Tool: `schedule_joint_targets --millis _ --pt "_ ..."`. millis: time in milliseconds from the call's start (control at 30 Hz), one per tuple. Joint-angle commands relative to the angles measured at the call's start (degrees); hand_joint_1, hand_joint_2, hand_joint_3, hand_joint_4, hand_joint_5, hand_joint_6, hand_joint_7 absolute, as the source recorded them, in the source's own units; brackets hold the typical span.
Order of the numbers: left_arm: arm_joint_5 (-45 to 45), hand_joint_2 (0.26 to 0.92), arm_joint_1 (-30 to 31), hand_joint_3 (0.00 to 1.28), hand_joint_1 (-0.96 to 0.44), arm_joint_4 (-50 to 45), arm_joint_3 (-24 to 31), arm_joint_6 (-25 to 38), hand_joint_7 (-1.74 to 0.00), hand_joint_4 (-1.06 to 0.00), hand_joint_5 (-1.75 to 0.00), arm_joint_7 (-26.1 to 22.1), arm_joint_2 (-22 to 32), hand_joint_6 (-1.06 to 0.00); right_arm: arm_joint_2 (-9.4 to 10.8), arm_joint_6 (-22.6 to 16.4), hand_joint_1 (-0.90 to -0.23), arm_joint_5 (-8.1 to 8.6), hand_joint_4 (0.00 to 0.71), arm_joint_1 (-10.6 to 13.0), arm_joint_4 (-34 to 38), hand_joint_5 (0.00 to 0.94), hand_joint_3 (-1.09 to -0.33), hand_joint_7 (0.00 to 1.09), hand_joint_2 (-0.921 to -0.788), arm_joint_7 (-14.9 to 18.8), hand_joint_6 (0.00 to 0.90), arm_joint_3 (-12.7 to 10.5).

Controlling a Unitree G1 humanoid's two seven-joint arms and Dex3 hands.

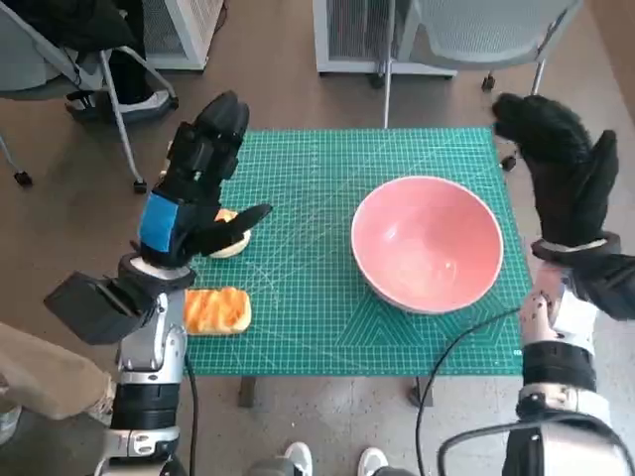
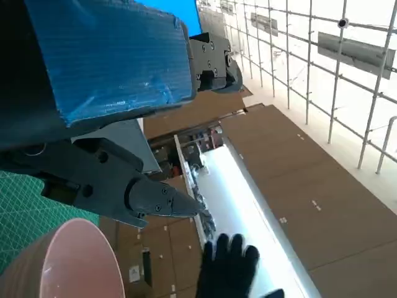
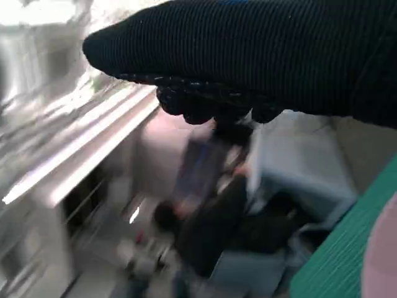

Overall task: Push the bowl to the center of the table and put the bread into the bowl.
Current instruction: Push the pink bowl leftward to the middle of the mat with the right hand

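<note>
Bowl (image 1: pixel 427 243) appears in all views, bread (image 1: pixel 216 310) only in head view.

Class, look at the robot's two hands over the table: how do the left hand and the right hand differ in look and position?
The left hand is hard black with blue tape on its back; the right hand wears a black knitted glove. The left hand hangs over the green mat above a pale bread roll; the right hand is raised past the table's right edge, beside the pink bowl. Both hold nothing.

Bowl (image 1: pixel 428 244) right on table (image 1: pixel 298 327), bread (image 1: pixel 216 310) at left edge
</note>
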Motion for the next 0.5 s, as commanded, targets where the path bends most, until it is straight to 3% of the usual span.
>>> schedule_joint_targets --millis 33,167,367,500 --pt "0.5 0.921 -0.3 0.15 -0.37 0.2 0.1 -0.7 -0.46 -0.10 0.00 -0.1 0.6 0.00 -1.8 0.9 -0.600 -3.24 0.135 -1.7 7.6 0.002 -0.845 0.46 -0.921 -5.0 0.018 -0.4" --pt "0.5 0.921 -0.3 0.15 -0.37 0.2 0.0 -0.7 -0.46 -0.10 0.00 -0.1 0.6 0.00 -2.2 0.7 -0.597 -4.30 0.135 -2.4 9.7 0.002 -0.876 0.46 -0.921 -6.2 0.020 -0.6" --pt "0.4 0.921 -0.1 0.15 -0.37 0.2 0.1 -0.8 -0.46 -0.10 0.00 -0.3 0.7 0.00 -4.1 6.5 -0.567 -7.13 0.138 -2.7 14.5 0.003 -0.940 0.45 -0.921 -12.0 0.026 -0.3" --pt "0.4 0.921 -0.1 0.15 -0.37 0.2 0.1 -0.9 -0.46 -0.10 0.00 -0.3 0.7 0.00 -4.2 7.2 -0.560 -7.93 0.145 -2.7 14.8 0.005 -0.957 0.45 -0.921 -12.8 0.025 -0.5"
